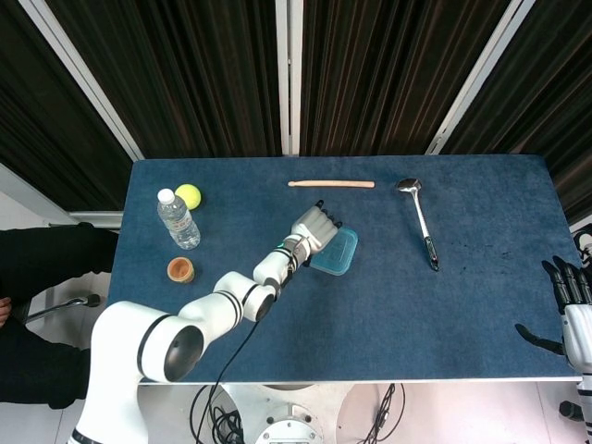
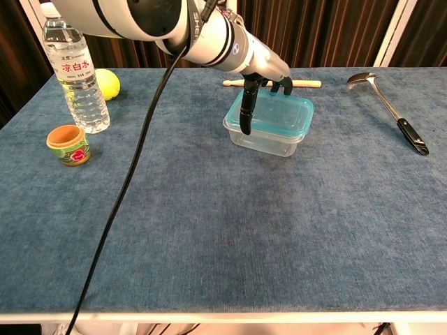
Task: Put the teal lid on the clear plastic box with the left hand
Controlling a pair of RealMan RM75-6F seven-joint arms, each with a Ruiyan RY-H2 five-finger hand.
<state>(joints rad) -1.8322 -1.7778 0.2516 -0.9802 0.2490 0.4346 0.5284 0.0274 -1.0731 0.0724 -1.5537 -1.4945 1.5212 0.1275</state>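
The clear plastic box (image 2: 268, 143) stands at the table's middle, toward the back. The teal lid (image 2: 277, 116) lies on top of it, roughly lined up with its rim. My left hand (image 2: 262, 82) reaches over the lid's far left edge and holds it, thumb hanging down the front edge near its left end and fingers on the back edge. In the head view the left hand (image 1: 313, 228) covers the left part of the lid (image 1: 336, 252). My right hand (image 1: 573, 310) hangs off the table's right front corner, fingers spread and holding nothing.
A water bottle (image 2: 74, 68), a yellow-green ball (image 2: 107, 82) and a small orange-topped jar (image 2: 68, 145) stand at the left. A wooden stick (image 2: 309, 84) lies behind the box. A ladle (image 2: 391, 112) lies at the back right.
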